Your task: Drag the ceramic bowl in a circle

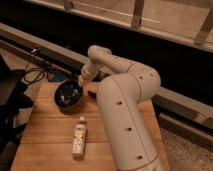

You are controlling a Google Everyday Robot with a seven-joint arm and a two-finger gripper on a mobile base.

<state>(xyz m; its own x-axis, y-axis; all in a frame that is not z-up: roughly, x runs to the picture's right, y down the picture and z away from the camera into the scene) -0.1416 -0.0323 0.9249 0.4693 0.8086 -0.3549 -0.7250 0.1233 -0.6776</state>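
The ceramic bowl (68, 95) is wide, shallow and dark-glazed. It is held tilted over the wooden table (50, 135) near the far left side. My gripper (81, 80) reaches down from the white arm (125, 100) to the bowl's far right rim and is shut on that rim. The arm's large body covers the right part of the table.
A small white bottle (79, 136) lies on the table in front of the bowl. Dark cables (35, 75) and black equipment (10, 95) are off the table's left edge. A dark ledge with a metal rail (150, 60) runs behind the table.
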